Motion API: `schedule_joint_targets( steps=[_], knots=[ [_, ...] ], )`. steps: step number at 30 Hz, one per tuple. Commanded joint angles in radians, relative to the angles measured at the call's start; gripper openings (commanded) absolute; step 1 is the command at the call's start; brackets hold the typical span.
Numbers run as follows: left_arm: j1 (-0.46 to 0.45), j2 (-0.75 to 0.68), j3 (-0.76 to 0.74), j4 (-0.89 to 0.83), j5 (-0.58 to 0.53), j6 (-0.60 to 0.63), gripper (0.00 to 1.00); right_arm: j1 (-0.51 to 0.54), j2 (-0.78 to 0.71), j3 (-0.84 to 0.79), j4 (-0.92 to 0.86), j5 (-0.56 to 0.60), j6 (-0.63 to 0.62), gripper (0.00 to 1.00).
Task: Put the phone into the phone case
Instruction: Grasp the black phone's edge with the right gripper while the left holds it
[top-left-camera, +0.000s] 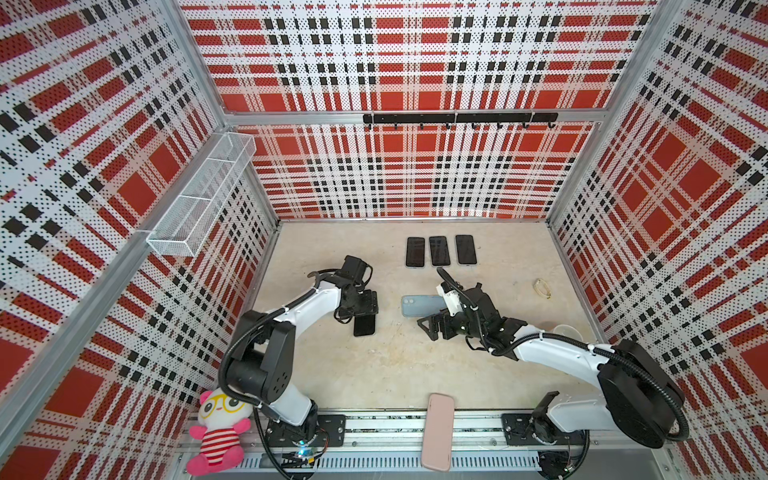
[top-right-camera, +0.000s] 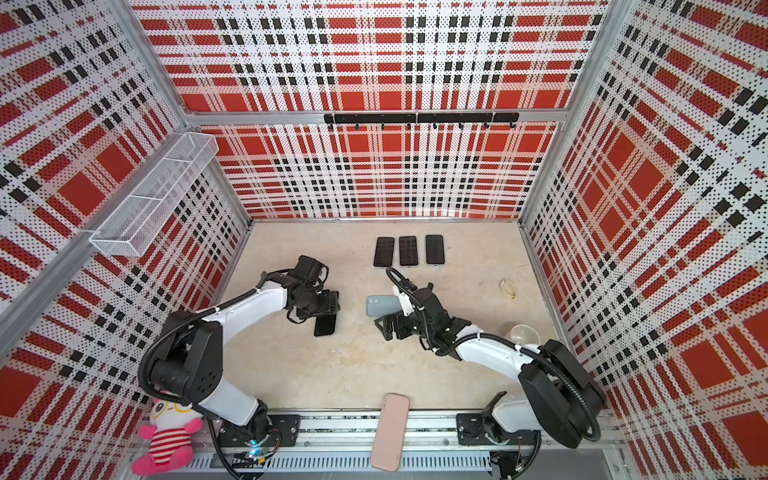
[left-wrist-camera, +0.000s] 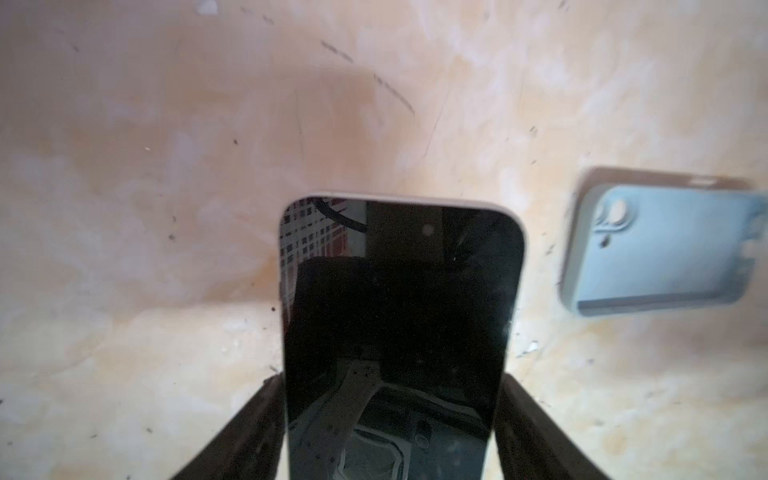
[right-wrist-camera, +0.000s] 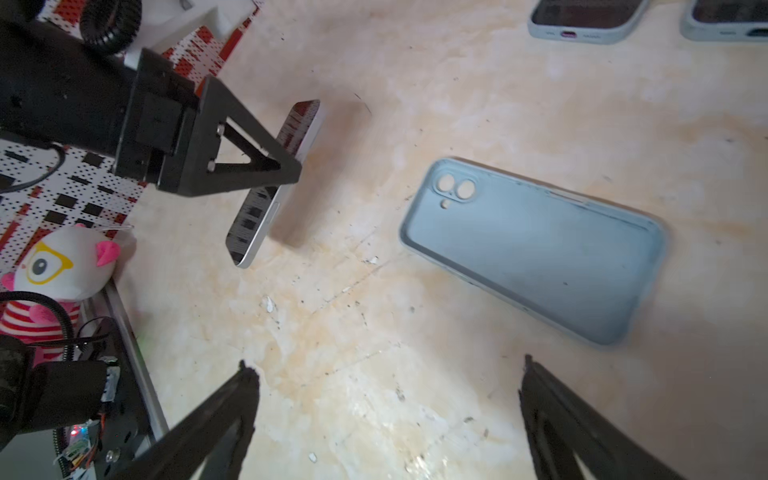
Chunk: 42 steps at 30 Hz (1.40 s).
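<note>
The left gripper (left-wrist-camera: 390, 386) was clamped on the phone (left-wrist-camera: 399, 291), its two jaws pressing the long edges near one end, dark screen facing up toward the wrist. From the right wrist view the phone (right-wrist-camera: 249, 232) hung tilted over the table (top-left-camera: 374, 374) and cast a shadow beside it; I could not tell whether its low end touched the surface.

The blue case (right-wrist-camera: 536, 253) lay flat near the middle of the table, hollow side up, empty, with its camera holes at the end nearer the phone. Phone and case were near each other but apart.

The right gripper (right-wrist-camera: 386, 363) stood wide open with nothing between its jaws, hanging just beside the case and touching nothing. In both top views that arm hid the far end of the case (top-left-camera: 419, 305).

At the back, three more phones (top-left-camera: 439, 250) lay in a row. A pink case (top-left-camera: 437, 432) lay across the front rail, and a plush toy (top-left-camera: 216, 432) sat in the front left corner.
</note>
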Motion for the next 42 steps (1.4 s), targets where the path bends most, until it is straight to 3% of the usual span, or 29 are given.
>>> schedule_joint_targets(
  steps=[1, 6, 14, 21, 26, 29, 38, 40, 42],
  knots=[
    [0.018, -0.093, -0.038, 0.122, 0.113, -0.191, 0.36, 0.054, 0.037, 0.007, 0.195, 0.002, 0.042, 1.00],
    [0.036, -0.198, -0.128, 0.263, 0.154, -0.445, 0.19, 0.114, 0.109, -0.007, 0.421, 0.027, 0.147, 1.00],
    [0.041, -0.304, -0.292, 0.527, 0.173, -0.827, 0.08, 0.174, 0.290, 0.015, 0.729, 0.105, 0.254, 0.90],
    [0.032, -0.338, -0.381, 0.607, 0.135, -0.997, 0.04, 0.215, 0.435, 0.100, 0.797, 0.142, 0.346, 0.66],
    [0.019, -0.336, -0.393, 0.622, 0.129, -1.038, 0.03, 0.221, 0.501, 0.141, 0.823, 0.149, 0.370, 0.43],
    [0.021, -0.334, -0.391, 0.644, 0.135, -1.036, 0.03, 0.225, 0.517, 0.160, 0.788, 0.161, 0.371, 0.34],
    [0.008, -0.298, -0.380, 0.687, 0.177, -1.017, 0.08, 0.226, 0.515, 0.162, 0.754, 0.203, 0.348, 0.05],
    [0.002, -0.296, -0.379, 0.688, 0.177, -1.011, 0.15, 0.226, 0.504, 0.161, 0.756, 0.207, 0.336, 0.00],
    [-0.002, -0.300, -0.388, 0.701, 0.178, -1.009, 0.38, 0.225, 0.492, 0.159, 0.757, 0.207, 0.327, 0.00]
  ],
)
